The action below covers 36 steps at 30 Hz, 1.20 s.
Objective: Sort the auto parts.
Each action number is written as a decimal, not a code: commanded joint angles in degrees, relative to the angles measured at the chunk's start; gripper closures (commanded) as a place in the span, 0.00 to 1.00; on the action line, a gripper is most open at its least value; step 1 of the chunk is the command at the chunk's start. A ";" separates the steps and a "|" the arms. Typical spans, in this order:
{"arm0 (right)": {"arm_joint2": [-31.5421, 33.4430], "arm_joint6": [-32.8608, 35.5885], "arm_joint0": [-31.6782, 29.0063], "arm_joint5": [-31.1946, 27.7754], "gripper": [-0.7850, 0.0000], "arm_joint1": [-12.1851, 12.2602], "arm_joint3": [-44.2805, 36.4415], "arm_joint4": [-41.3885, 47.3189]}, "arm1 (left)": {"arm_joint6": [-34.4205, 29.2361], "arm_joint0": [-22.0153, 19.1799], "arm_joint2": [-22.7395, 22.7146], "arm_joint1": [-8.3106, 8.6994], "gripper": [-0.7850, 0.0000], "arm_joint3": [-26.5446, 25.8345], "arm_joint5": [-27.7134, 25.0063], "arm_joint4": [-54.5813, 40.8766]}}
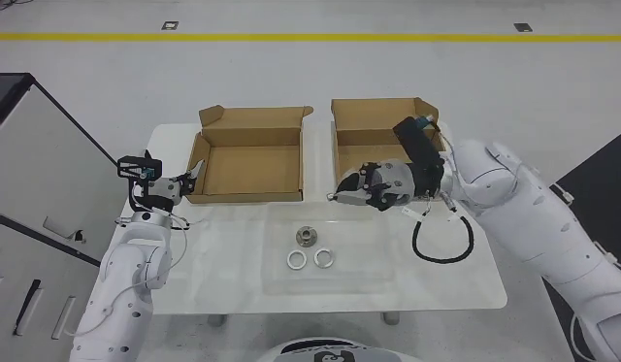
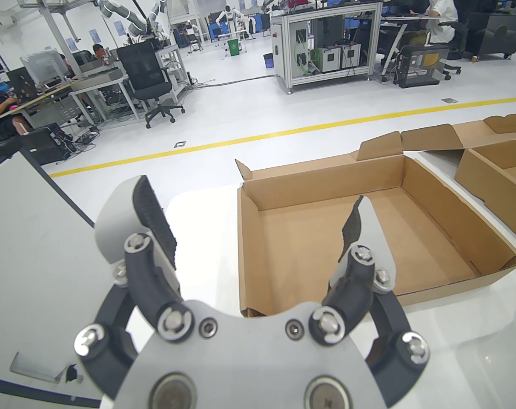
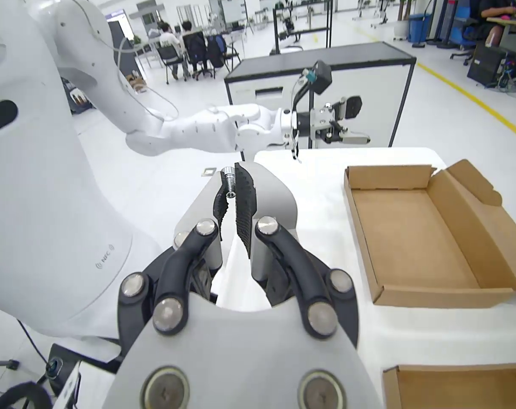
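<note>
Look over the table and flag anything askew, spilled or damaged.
Nothing stands out. The left box and right box sit open and intact. A hub and two rings lie apart on the table. The right hand pinches a small metal pin.

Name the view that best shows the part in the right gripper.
Right wrist view: the silver part sits pinched in the right gripper. Top view: too small to tell. Left wrist view faces away.

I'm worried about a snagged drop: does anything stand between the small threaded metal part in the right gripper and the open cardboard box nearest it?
Nothing visible does. The right gripper, shut on the small threaded metal part, is at the front edge of the open brown cardboard box, lid folded back.
</note>
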 commanded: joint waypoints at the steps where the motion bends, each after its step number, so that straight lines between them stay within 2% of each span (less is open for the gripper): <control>1: 0.60 -2.25 -0.63 0.00 1.00 -0.19 -0.57 -0.60 | 0.00 0.00 0.00 0.00 0.00 0.00 0.00 0.00; 20: 0.88 -3.55 -1.24 1.19 1.00 -0.38 -1.18 -0.16 | 0.00 0.00 0.00 0.00 0.00 0.00 0.00 0.00; 28: 0.73 -4.35 0.00 0.00 1.00 -1.10 -2.56 11.27 | 0.00 0.00 0.00 0.00 0.00 0.00 0.00 0.00; 36: 1.44 3.09 3.41 0.00 1.00 -2.35 -4.75 27.27 | 0.00 0.00 0.00 0.00 0.00 0.00 0.00 0.00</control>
